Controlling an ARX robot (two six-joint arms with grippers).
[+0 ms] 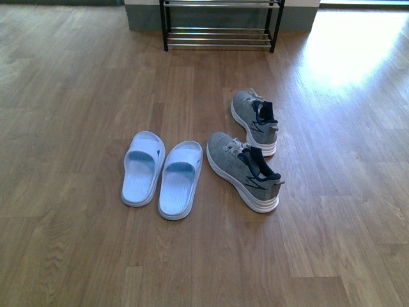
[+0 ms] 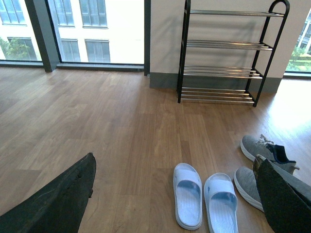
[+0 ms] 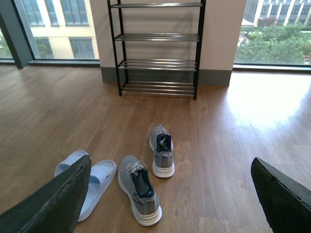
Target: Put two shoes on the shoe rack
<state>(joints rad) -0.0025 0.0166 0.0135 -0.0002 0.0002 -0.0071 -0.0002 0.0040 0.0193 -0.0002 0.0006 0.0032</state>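
Two grey sneakers with white soles stand on the wooden floor: the nearer shoe (image 1: 245, 170) and the farther shoe (image 1: 255, 121), heels toward me. The right wrist view shows the same nearer shoe (image 3: 138, 189) and farther shoe (image 3: 162, 150). The black-framed shoe rack (image 1: 220, 25) with chrome rod shelves stands against the far wall, its tiers bare (image 3: 156, 48) (image 2: 223, 53). My left gripper (image 2: 175, 199) is open, held back on the near side of the slippers, pointing ahead. My right gripper (image 3: 170, 196) is open, held back on the near side of the sneakers, pointing ahead. Neither arm appears in the front view.
A pair of pale blue slippers (image 1: 162, 173) lies left of the sneakers. Tall windows (image 2: 73, 29) run along the far wall on both sides of the rack. A bright sun patch (image 1: 351, 45) falls on the floor at right.
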